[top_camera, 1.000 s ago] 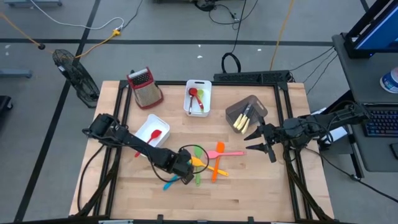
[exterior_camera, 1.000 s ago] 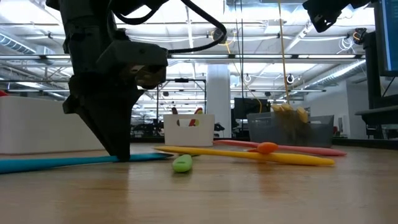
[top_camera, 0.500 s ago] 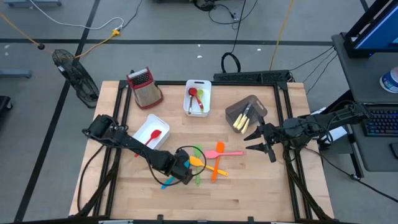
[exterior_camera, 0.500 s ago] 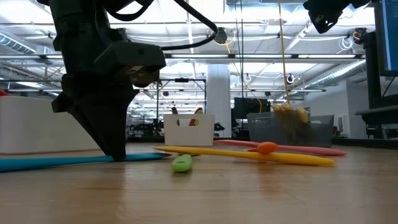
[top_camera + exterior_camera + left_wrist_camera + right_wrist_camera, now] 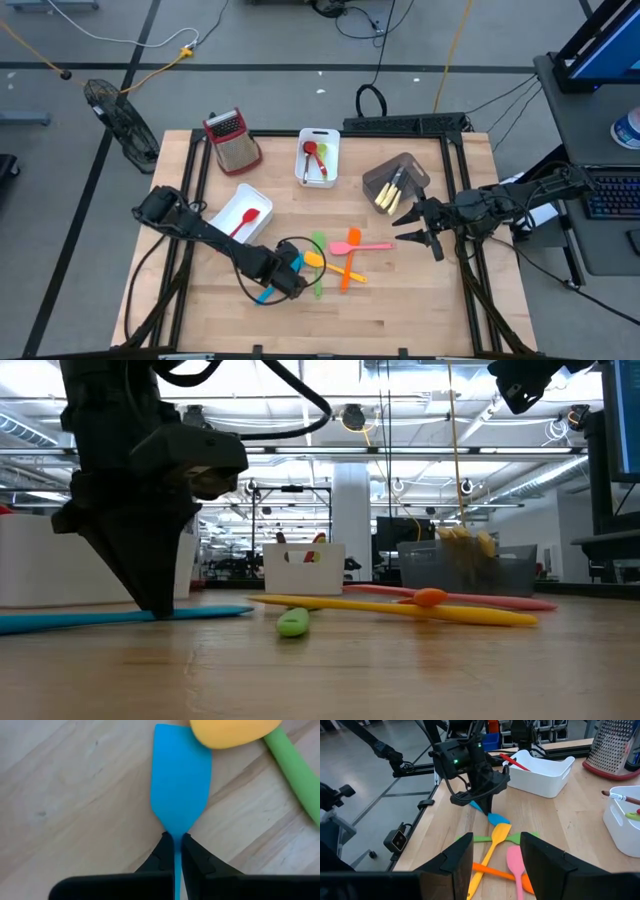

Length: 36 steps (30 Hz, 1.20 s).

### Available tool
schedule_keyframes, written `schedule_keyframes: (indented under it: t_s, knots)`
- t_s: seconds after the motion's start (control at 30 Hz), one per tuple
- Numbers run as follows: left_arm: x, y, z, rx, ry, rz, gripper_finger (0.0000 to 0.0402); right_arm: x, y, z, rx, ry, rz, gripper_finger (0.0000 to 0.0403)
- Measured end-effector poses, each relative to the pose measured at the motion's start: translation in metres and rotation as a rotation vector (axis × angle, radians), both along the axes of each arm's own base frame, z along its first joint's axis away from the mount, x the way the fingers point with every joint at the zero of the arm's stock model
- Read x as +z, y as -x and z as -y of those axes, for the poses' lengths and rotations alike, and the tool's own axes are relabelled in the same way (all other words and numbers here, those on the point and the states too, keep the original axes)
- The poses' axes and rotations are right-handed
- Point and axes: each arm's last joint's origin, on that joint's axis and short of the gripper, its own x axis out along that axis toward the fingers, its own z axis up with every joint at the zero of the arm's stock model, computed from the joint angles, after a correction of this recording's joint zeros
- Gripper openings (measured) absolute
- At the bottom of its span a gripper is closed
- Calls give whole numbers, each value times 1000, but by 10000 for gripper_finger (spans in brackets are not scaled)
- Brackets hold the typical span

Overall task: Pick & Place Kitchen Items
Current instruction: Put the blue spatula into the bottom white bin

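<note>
Wooden bench (image 5: pixel 400 300), framed in black rails, carries a loose cluster of toy utensils near its middle, with bins farther back. The left gripper (image 5: pixel 174 841) is down at the bench surface with its jaws pinched shut on the thin neck of the blue spatula (image 5: pixel 180 785), just behind the flat blade. The spatula lies flat on the wood, its blade tip just under the bowl of the yellow spoon (image 5: pixel 232 730), and the green utensil (image 5: pixel 295 767) lies close beside it.

The right gripper (image 5: pixel 492 860) waits above the bench's right side, jaws parted and holding nothing.

To do this step well, I would lift straight up first, so the blade clears the yellow spoon without dragging it. The grip sits on a narrow, slick neck, so the spatula may pivot and droop; a slow rise would show that early. Once clear, carry it to the white bin (image 5: pixel 228 215) that holds the red utensil (image 5: pixel 245 220).
</note>
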Motion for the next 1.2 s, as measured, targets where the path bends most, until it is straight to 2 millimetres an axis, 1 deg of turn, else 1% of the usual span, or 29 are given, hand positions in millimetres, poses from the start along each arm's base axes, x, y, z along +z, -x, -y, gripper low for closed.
schedule_keyframes:
  t_s: [0.07, 0.2, 0.27, 0.33, 0.37, 0.43, 0.6, 0.67, 0.73, 0.87, 1.0, 1.1, 1.2]
  knots:
    - [0, 1, 0, 11, 13, -13, 0, 0, 0, 0, 0, 0, 0, 155]
    - [8, 5, -1, 56, 57, -48, 2, 0, 0, 0, 0, 0, 0, 155]
    - [14, 9, -2, 80, 77, -64, 4, 0, 0, 0, 0, 0, 1, 155]
    - [19, 18, -3, 92, 101, -130, 4, 0, 0, 0, 0, 0, 1, 155]
    - [22, 18, -2, 84, 109, -121, 4, 0, 0, 0, 0, 0, 1, 155]
    - [22, 22, -4, 90, 118, -172, 4, 0, 0, 0, 0, 1, 0, 155]
    - [22, 23, -3, 62, 124, -168, 4, 0, 0, 0, 0, 1, 3, 155]
    - [25, 23, -3, 68, 126, -158, 17, 0, 0, 0, 0, 1, -1, 155]
    - [32, 23, -4, 68, 126, -123, 37, 0, 0, 0, 0, 1, 0, 155]
    - [50, 23, -8, 105, 86, -16, 83, 0, 0, 0, 0, 1, 0, 155]
    - [73, 25, -14, 148, 23, 133, 132, 0, 0, 0, 0, 1, 0, 155]
    - [77, 19, -15, 146, -12, 240, 167, 0, 0, 0, 0, 1, 0, 155]
    - [74, 7, -15, 106, -5, 314, 197, 0, 0, 0, 0, 1, 0, 155]
